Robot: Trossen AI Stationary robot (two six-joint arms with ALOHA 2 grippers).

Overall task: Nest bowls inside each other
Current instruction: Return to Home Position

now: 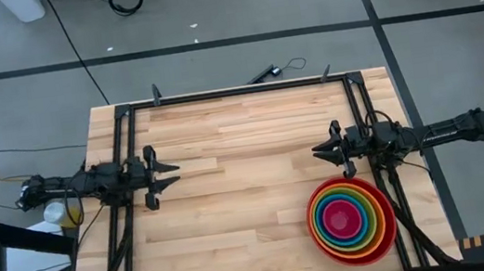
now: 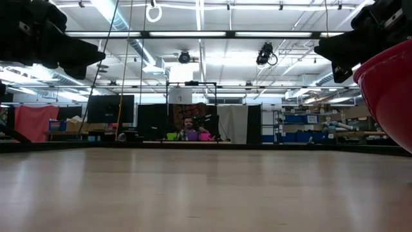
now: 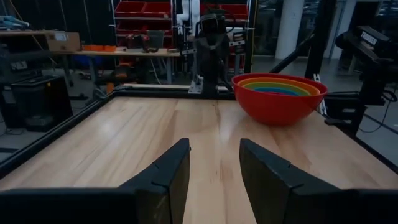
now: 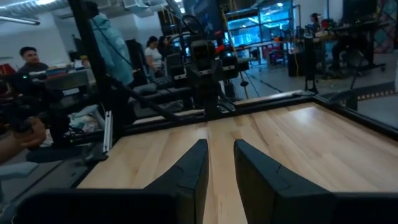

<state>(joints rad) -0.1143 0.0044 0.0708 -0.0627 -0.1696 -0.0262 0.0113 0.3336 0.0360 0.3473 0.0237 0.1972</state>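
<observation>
The left gripper (image 1: 173,174) sits at the middle left of the high view. Its fingers (image 3: 169,177) are parted and hold nothing. The right gripper (image 1: 319,152) faces it from the middle right, and its fingers (image 4: 191,169) are also apart and empty, though the gap looks narrower. Both hang above the bare worktop (image 1: 241,201), well apart from each other.

The stack of bowls (image 1: 350,218) stands in the lower right of the high view, just below the right gripper in the picture and close to the black rail (image 1: 353,102) along that side.

The main risk, as I judge it, is a knock. The right arm passes close by the stack, and if it dipped or swung toward the lower right while folding away it could catch the rim and shove the stack against the rail or tip it. The left arm is too far off to matter.

The bowls look fully nested, in even rings. The red bowl (image 3: 277,104) is outermost, then orange, yellow, green and blue bands, with the pink bowl (image 1: 341,220) in the centre. From the left wrist view the rims sit level, with none cocked.
</observation>
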